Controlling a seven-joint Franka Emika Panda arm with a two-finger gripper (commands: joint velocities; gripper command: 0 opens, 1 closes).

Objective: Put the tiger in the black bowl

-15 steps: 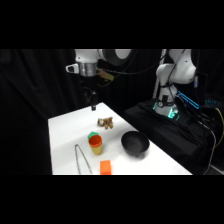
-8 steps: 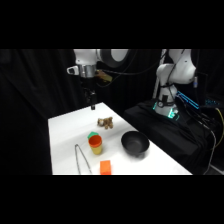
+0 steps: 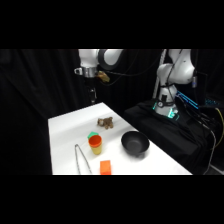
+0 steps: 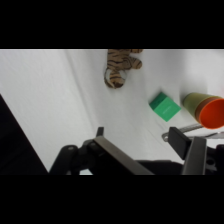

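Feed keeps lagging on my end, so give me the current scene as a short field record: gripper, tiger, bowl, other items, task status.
gripper: open, empty, high above the table's far end
tiger: lying on the white table, apart from everything else
black bowl: upright, empty, near the table's right edge
other items: orange-and-yellow cup, green block beside it, orange block, metal tongs
task status: tiger not yet grasped, not in the bowl
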